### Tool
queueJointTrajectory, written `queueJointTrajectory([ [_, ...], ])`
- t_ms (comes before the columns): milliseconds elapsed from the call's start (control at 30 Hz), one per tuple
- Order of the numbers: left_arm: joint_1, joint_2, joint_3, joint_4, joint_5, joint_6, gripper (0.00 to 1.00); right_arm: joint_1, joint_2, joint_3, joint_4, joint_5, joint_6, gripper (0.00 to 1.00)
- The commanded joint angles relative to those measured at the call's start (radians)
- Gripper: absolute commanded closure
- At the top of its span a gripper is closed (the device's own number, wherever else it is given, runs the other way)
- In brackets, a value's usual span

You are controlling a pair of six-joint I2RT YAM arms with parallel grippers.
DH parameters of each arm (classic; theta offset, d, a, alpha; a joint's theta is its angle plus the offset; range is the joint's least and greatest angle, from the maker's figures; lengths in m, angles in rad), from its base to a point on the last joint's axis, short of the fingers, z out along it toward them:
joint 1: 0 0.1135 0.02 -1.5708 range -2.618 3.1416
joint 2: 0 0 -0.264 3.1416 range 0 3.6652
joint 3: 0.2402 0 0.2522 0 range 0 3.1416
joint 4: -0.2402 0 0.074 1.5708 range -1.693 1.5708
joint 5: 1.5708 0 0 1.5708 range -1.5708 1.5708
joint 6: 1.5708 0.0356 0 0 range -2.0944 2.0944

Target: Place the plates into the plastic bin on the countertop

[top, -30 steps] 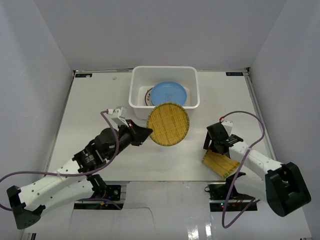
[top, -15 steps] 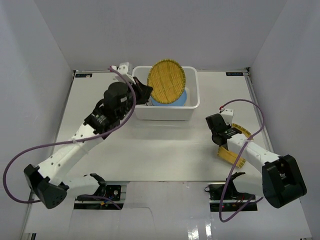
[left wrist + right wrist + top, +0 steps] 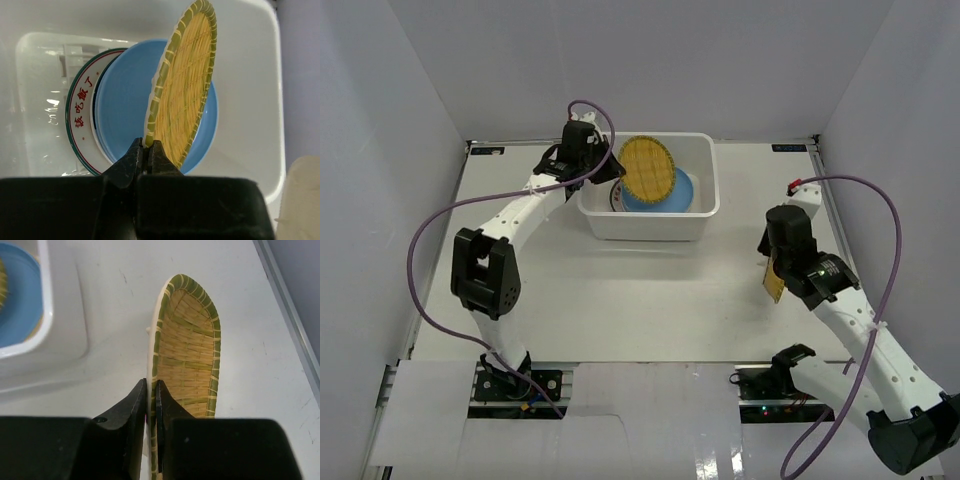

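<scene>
- The left gripper [image 3: 146, 149] is being pressed shut on the rim of the first bamboo plate [image 3: 185, 85], with the rim pinched between both fingers.
- That plate is being held on edge and slightly tilted over the plastic bin [image 3: 650, 222], which is standing at the far middle of the countertop [image 3: 620, 290].
- Inside the bin, a light blue plate [image 3: 125, 95] is being shown lying partly over a white plate with a green-red rim [image 3: 80, 117]. The white plate is showing on the left side, and red characters are being seen on its border.
- The first bamboo plate is being held directly above the light blue plate. Whether the two are touching cannot be told.
- The right gripper [image 3: 151, 390] is being closed on the rim of the second bamboo plate [image 3: 192, 350], with its fingers clamped on either side of the green-banded edge.
- This second plate is being held upright on edge at the right of the countertop, well apart from the bin and near the right rail [image 3: 835, 235].
</scene>
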State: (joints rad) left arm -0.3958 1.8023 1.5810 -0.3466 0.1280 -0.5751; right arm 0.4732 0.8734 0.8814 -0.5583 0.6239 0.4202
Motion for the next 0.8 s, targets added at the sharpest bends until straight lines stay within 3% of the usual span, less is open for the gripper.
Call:
queueJointTrajectory([
  [0, 0.009, 0.014, 0.060, -0.003, 0.114, -0.012, 1.00, 0.018, -0.011, 0.145, -0.012, 0.010, -0.066, 0.92],
  [100, 0.009, 0.026, 0.018, 0.009, 0.075, -0.023, 0.99, 0.057, 0.045, 0.246, 0.011, 0.005, -0.107, 0.92],
  [167, 0.012, 0.032, 0.011, 0.008, 0.068, -0.019, 0.72, 0.093, 0.105, 0.325, 0.009, 0.032, -0.155, 0.92],
  [200, 0.015, 0.032, 0.013, -0.002, 0.070, -0.014, 0.40, 0.152, 0.169, 0.368, 0.011, 0.074, -0.173, 0.92],
  [300, 0.023, -0.001, 0.027, -0.005, 0.076, -0.008, 0.07, 0.276, 0.290, 0.517, 0.076, 0.143, -0.268, 0.92],
  [367, 0.029, -0.036, 0.051, 0.000, 0.091, -0.006, 0.02, 0.310, 0.352, 0.608, 0.121, 0.139, -0.358, 0.92],
  [533, 0.031, -0.263, 0.056, 0.057, 0.070, 0.029, 0.02, 0.377, 0.567, 0.775, 0.265, 0.070, -0.536, 0.92],
  [633, 0.031, -0.489, -0.041, 0.093, -0.063, 0.044, 0.02, 0.389, 0.692, 0.870, 0.316, -0.009, -0.615, 0.92],
  [767, 0.031, -0.808, -0.316, 0.150, -0.192, 0.064, 0.02, 0.407, 0.887, 0.970, 0.364, -0.122, -0.733, 0.92],
])
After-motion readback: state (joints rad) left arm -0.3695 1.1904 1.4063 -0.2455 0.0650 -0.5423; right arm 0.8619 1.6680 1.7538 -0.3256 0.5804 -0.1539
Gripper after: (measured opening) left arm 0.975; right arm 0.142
